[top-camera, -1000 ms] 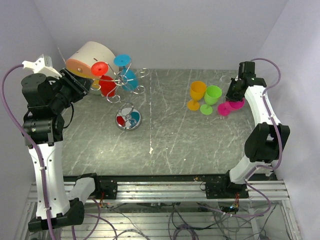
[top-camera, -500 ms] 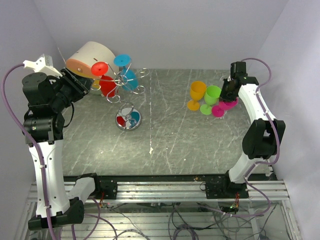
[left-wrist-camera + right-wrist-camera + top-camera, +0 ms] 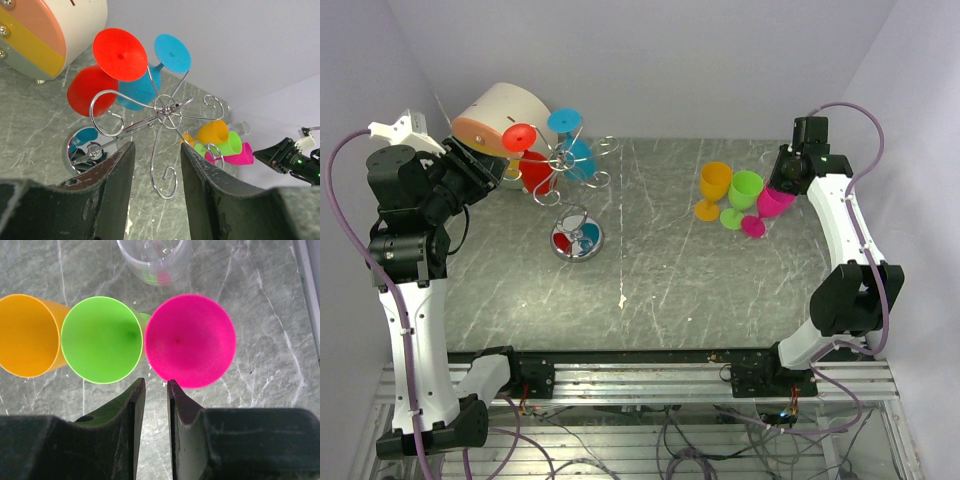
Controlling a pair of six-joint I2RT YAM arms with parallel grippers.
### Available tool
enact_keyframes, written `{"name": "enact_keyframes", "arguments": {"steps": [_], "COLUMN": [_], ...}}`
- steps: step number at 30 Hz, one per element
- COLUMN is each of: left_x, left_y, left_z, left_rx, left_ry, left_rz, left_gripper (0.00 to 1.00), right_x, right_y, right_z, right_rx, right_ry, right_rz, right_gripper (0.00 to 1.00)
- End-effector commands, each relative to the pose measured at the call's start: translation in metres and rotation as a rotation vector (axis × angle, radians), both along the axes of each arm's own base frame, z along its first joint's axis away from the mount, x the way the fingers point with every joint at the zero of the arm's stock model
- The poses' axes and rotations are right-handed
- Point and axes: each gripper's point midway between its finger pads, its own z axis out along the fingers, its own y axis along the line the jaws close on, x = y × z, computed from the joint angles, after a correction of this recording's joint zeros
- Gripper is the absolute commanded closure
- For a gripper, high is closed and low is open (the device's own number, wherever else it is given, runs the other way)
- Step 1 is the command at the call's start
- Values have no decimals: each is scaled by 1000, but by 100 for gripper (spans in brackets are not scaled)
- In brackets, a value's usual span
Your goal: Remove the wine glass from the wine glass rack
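The wine glass rack [image 3: 563, 160] is a silver wire stand with a round chrome base [image 3: 577, 238], at the back left. A red wine glass [image 3: 525, 150] and a blue wine glass [image 3: 572, 148] hang upside down from its curled arms; both show in the left wrist view, red [image 3: 119, 54] and blue [image 3: 172, 52]. My left gripper [image 3: 478, 166] is open and empty just left of the rack, and an empty wire arm [image 3: 165, 180] shows between its jaws [image 3: 157, 150]. My right gripper [image 3: 787, 178] hovers above the pink glass [image 3: 190, 340], jaws slightly apart and empty [image 3: 156, 382].
A beige drum with an orange face [image 3: 498, 112] lies behind the rack. Orange [image 3: 712, 190], green [image 3: 741, 197] and pink [image 3: 765, 210] glasses stand together at the back right. A clear cup [image 3: 155, 257] stands behind them. The side walls are close.
My right gripper set the pink glass upright beside the green one, let go of it and lifted away. The left arm and the rack have not moved.
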Motion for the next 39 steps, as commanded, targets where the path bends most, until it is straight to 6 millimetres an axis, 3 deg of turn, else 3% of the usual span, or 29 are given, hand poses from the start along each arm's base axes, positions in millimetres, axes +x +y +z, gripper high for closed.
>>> {"name": "enact_keyframes", "arguments": {"steps": [1,8,14,22,33,39], "left_x": [1,-1,-1,0,1,2], "left_y": [2,2,3,2,3,2], "left_z": [5,3,-1,-5,-6,-4], "left_rx": [12,14,16,20,24,20], "left_ry": [-19,-14,-4,3,0,-4], "left_rz": [12,16,18,12,12,8], "left_gripper": [48,48,49,49,49,50], "right_x": [3,-1,-8,-4,-4,-1], "right_y": [-1,-3,12,10,0,-7], "right_z": [24,21,20,7,-25,-27], "right_rx": [-11,-19,-22,-79,-168,-207], "right_ry": [-76,-69,-64,-56,15,11], "right_rz": [-8,-6,64,101,99,88], "right_gripper": [75,74,73,62,63,63]}}
